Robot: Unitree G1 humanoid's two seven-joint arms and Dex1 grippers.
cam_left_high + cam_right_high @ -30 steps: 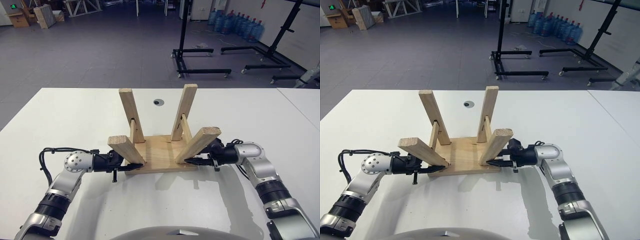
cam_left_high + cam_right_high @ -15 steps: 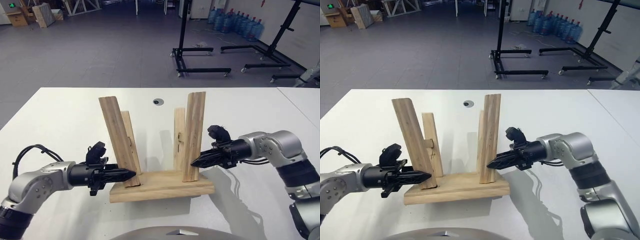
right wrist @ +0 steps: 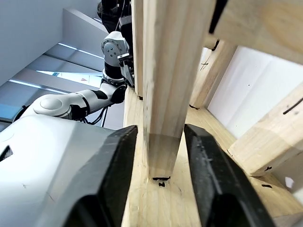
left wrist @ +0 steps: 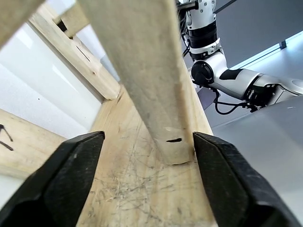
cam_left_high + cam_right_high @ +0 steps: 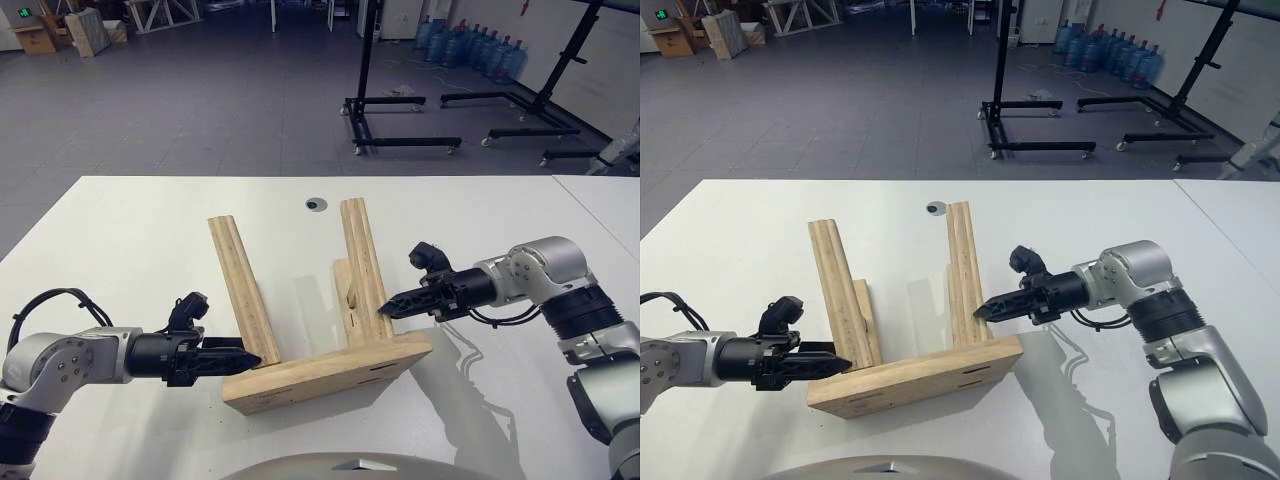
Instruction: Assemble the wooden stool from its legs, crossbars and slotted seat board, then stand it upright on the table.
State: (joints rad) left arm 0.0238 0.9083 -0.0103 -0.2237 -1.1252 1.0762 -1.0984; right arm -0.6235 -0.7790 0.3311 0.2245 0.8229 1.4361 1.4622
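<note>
Now the stool (image 5: pixel 300 378) lies on its side between both grippers, seat board (image 5: pixel 385 357) tipped on the counter (image 5: pixel 120 230). Right gripper (image 5: pixel 384 309) is loosely around one leg (image 5: pixel 362 260) low down; left gripper (image 5: pixel 252 358) straddles the other leg (image 5: pixel 240 290), fingers (image 4: pixel 71 179) spread. Rigid, fairly light wood, I'd judge, but slotted joints may pull loose, so hold near the leg roots.

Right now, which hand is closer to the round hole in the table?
Right. The right hand is loosely around a stool leg, nearer the hole; the left hand is farther back, by the seat.
</note>
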